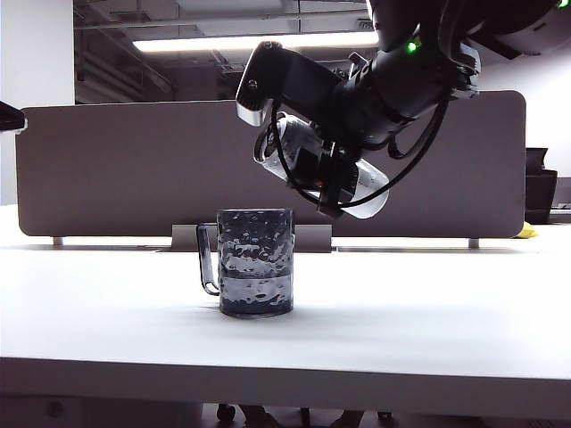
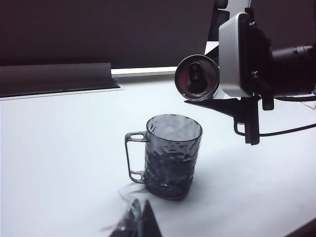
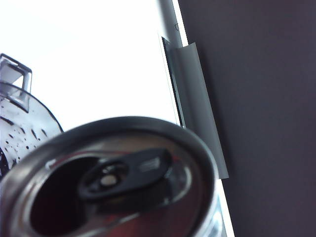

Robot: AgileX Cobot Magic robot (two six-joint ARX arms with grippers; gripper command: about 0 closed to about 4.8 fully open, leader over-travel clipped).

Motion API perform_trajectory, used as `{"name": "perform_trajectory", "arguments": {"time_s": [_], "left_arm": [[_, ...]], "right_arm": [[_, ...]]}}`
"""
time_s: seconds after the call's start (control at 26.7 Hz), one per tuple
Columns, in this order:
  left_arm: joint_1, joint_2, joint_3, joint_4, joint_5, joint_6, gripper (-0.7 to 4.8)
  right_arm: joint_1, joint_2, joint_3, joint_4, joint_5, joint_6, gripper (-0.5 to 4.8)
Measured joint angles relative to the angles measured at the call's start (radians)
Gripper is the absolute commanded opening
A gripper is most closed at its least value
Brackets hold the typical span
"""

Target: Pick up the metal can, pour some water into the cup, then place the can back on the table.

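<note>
**a:** so how was the metal can sitting in that shot? looked sketchy to me.

**b:** it was up in the air, tipped way over, above and toward 2 o'clock of the cup in the exterior view. right tool was clamped around the can's middle. long axis ran from 10 down to 4 o'clock, nearly lying flat, with the open mouth at the 10 end, just past the cup's rim. no stream visible that i could see.

**a:** and handling-wise?

**b:** thin aluminium, so my guess is light, smooth and easy to dent. mid-body is the sane place to hold it, not the rim. the cup looked like glass, rigid and breakable, with water already in its lower part, sitting on the bench.

**a:** left side doing anything?

**b:** left tool was parked up in the air away from the cup, well clear of the can. its dark tips looked close together, but i honestly couldn't tell if it was clenched.
</note>
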Motion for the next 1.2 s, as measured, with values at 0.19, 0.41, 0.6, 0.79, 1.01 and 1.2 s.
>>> {"name": "perform_trajectory", "arguments": {"time_s": [0.19,0.41,0.6,0.79,1.01,1.2], "left_arm": [[0.0,0.0,0.0,0.0,0.0,0.0,-0.05],[0.0,0.0,0.0,0.0,0.0,0.0,-0.05],[0.0,0.0,0.0,0.0,0.0,0.0,-0.05],[0.0,0.0,0.0,0.0,0.0,0.0,-0.05],[0.0,0.0,0.0,0.0,0.0,0.0,-0.05],[0.0,0.0,0.0,0.0,0.0,0.0,-0.05]], "right_arm": [[0.0,0.008,0.0,0.018,0.0,-0.051,2.6],[0.0,0.014,0.0,0.031,0.0,-0.08,2.6],[0.0,0.014,0.0,0.041,0.0,-0.126,2.6],[0.0,0.014,0.0,0.048,0.0,-0.158,2.6],[0.0,0.014,0.0,0.069,0.0,-0.193,2.61],[0.0,0.027,0.026,0.066,-0.002,-0.233,2.65]]}}
